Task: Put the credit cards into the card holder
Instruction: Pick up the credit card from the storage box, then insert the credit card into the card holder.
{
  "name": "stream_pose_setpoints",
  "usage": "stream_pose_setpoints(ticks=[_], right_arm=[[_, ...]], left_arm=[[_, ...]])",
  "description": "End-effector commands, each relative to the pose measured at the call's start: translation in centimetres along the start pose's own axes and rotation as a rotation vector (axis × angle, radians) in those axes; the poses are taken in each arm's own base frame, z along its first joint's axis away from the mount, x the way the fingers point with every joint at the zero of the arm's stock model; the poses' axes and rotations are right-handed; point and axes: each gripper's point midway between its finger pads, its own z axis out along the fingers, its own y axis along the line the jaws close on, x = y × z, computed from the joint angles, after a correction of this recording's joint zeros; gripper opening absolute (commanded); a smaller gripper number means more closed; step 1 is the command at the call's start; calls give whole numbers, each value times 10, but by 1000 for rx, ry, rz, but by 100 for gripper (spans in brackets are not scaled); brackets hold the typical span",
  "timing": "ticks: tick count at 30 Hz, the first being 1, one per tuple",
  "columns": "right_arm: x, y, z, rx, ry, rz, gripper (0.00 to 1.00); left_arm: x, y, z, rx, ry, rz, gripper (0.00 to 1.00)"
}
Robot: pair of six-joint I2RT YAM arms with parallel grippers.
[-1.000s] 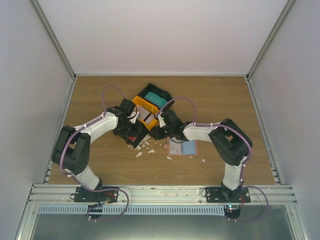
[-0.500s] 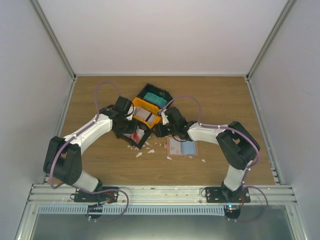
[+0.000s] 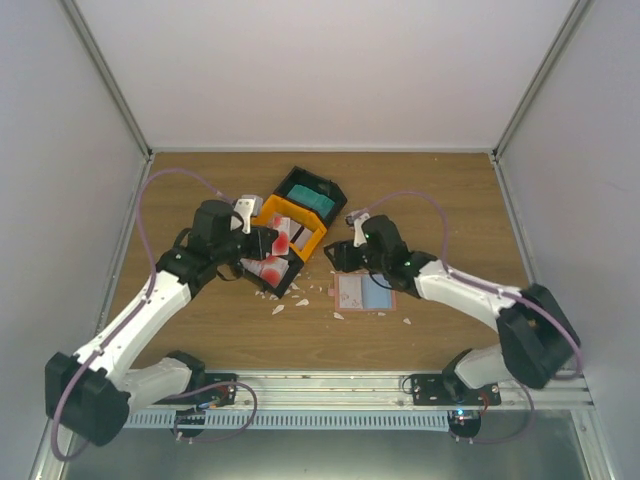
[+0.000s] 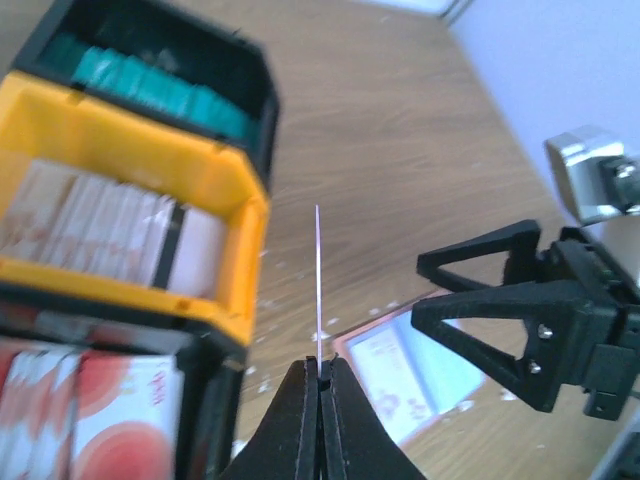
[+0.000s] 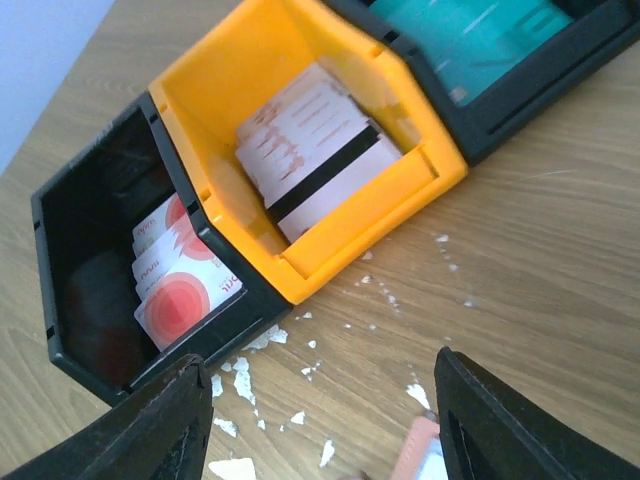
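One credit card (image 4: 318,290) out so far, pinched edge-on in the closed left end effector (image 4: 321,368) above the tray (image 4: 240,250), short of the card holder (image 3: 363,293); none visibly slotted in, stacks left in the tray. Lies open and flat on the counter (image 3: 440,200) by the tray's corner, between both arms, with the right end effector (image 5: 320,420) spread empty nearby and free surface to its right.

Card holder (image 3: 364,293) near compartment tray (image 3: 323,180)
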Motion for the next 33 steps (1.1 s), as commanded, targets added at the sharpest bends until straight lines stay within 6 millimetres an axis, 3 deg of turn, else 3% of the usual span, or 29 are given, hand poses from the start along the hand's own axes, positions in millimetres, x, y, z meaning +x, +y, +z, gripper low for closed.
stream_pose_setpoints(ticks=[1, 4, 8, 15, 18, 25, 33], right_arm=[[-5, -20, -39, 114, -59, 27, 63], [-10, -19, -66, 122, -112, 17, 65], [-17, -35, -96, 222, -176, 14, 67], [-12, -64, -126, 383, -210, 25, 70], [0, -74, -125, 418, -178, 43, 70], [41, -94, -109, 460, -46, 98, 58], [86, -107, -82, 380, 101, 199, 58]], left_arm=[[-36, -57, -24, 285, -187, 46, 0], [-38, -79, -31, 425, -210, 34, 0], [-31, -98, -28, 563, -176, -17, 0], [-13, -122, -8, 609, -137, -59, 0], [0, -129, 8, 600, -103, -69, 0], [30, -136, 53, 584, 7, -144, 0], [74, -121, 111, 499, 133, -265, 0]])
